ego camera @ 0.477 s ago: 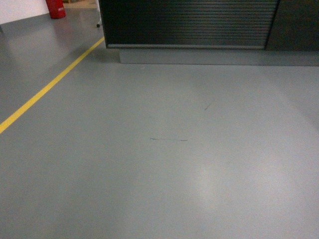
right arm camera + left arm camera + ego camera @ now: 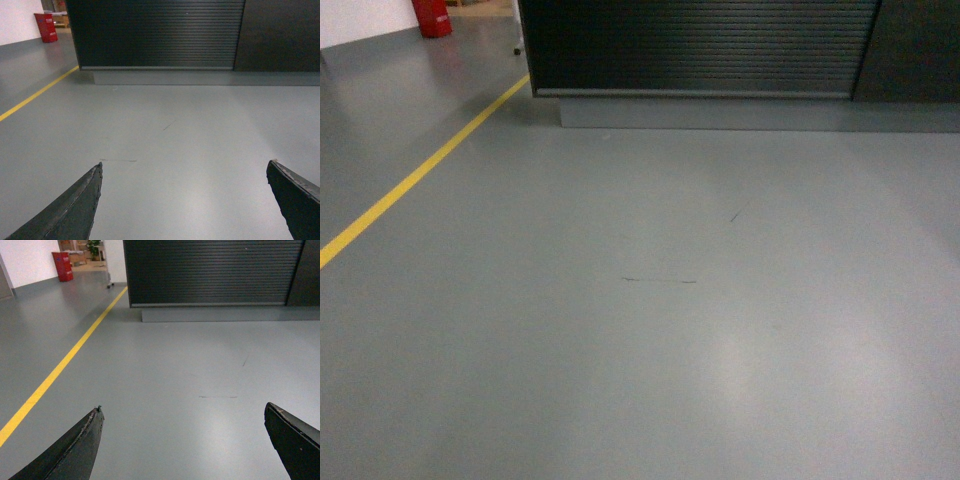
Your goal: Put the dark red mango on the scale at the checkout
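The checkout desk (image 2: 700,50) stands straight ahead across bare grey floor (image 2: 650,330), its long slatted front running left to right — the base has to close that gap before either arm can act. Neither the dark red mango nor the scale shows in any view, so I cannot tell which arm is nearer. The left gripper (image 2: 182,440) and right gripper (image 2: 182,200) both hang wide apart and hold nothing. Count: one desk, two grippers, one yellow floor line (image 2: 420,175), one red object (image 2: 432,15) far left — no mango, no scale.
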Controlling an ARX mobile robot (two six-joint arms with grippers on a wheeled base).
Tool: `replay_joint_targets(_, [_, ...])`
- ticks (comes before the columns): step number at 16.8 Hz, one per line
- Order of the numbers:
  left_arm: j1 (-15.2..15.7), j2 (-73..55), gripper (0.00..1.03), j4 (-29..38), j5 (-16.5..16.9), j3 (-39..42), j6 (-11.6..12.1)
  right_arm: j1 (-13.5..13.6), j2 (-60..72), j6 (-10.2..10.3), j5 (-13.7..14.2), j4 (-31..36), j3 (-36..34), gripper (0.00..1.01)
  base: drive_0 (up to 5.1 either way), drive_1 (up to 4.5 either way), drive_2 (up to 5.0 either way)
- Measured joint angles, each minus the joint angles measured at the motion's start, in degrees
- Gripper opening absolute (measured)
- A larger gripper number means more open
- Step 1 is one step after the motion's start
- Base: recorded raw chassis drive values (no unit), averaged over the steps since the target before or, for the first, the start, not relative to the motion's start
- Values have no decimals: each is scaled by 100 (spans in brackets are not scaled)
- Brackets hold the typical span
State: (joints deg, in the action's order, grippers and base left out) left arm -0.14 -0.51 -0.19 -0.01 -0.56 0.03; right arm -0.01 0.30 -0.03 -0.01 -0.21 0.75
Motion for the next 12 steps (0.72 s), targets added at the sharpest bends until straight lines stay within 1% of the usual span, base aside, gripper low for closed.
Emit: replay_joint_targets(12, [0, 0, 98, -2, 0, 0, 0, 0, -2, -2, 0, 0, 0, 98, 0, 0, 0])
